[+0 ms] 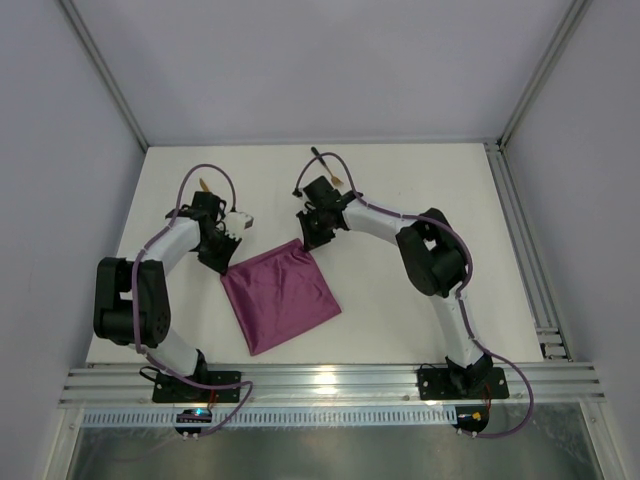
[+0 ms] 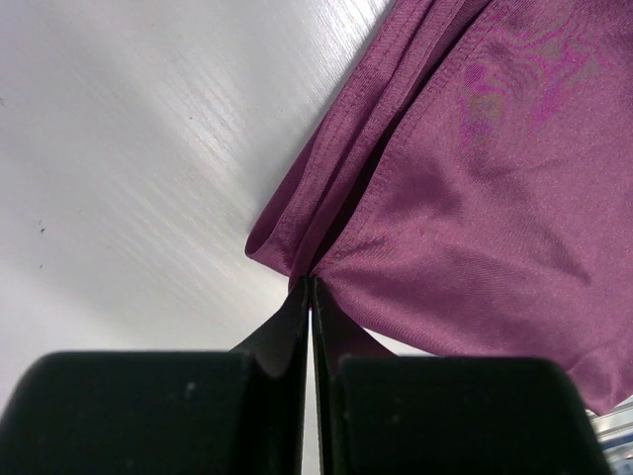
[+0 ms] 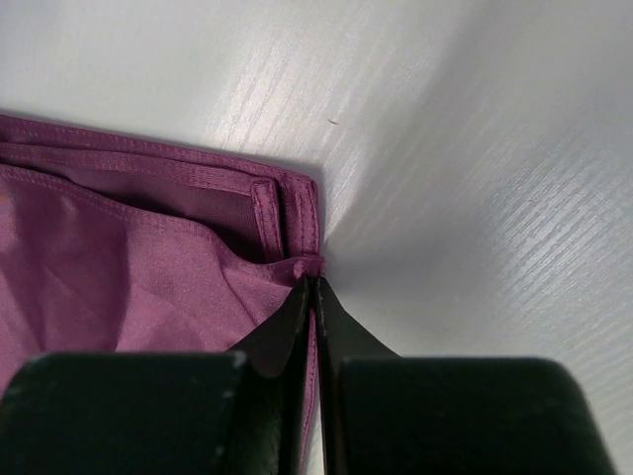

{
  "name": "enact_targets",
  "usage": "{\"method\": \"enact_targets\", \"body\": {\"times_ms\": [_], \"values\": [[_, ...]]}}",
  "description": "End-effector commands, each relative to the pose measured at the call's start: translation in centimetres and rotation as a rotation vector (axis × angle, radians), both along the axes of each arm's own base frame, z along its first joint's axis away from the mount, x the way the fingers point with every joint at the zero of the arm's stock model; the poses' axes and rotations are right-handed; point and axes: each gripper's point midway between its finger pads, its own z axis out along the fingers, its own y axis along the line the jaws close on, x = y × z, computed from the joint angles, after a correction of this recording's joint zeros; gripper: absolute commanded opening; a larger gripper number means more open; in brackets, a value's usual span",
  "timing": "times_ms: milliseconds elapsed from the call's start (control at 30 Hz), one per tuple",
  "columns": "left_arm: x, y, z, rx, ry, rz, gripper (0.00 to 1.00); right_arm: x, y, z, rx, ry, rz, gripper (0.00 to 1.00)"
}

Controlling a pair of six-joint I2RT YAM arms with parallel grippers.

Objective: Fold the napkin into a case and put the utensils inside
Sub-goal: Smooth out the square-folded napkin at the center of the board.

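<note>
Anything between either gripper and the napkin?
Nothing visible. The left gripper is shut on the napkin at its left corner, and the right gripper is shut on its far corner. Both wrist views show cloth pinched right at the fingertips, with only bare table beside it.

Arms [image 1: 170,243] white with black joints; purple cables [image 1: 205,168]; black tool fingers [image 2: 282,341].

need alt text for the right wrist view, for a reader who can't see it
The right gripper is shut on the corner of a folded magenta-purple napkin. The napkin's hemmed layers lie stacked on a white table, which fills the rest of the view.
</note>
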Motion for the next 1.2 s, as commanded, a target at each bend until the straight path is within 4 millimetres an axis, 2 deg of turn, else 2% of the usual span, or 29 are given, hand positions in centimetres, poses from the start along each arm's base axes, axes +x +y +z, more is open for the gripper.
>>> {"method": "enact_targets", "body": {"times_ms": [0,467,700,967,1167], "values": [[1.1,0.1,1.4,-0.004,-0.074,0.014,0.00,0.4,0.5,0.6,-0.007,-0.018,0.001,0.06],[2.5,0.1,2.7,-0.011,-0.130,0.022,0.00,2.5,1.1,6.6,0.049,-0.157,-0.018,0.04],[2.9,0.9,2.7,-0.015,-0.137,0.044,0.00,3.1,1.4,6.8,0.056,-0.168,-0.032,0.04],[3.7,1.2,2.3,-0.008,-0.155,0.041,0.00,3.6,2.5,8.4,0.119,-0.213,-0.043,0.04],[4.5,1.9,1.0,0.015,-0.151,0.063,0.00,4.5,3.0,6.8,0.112,-0.207,-0.067,0.04]]}}
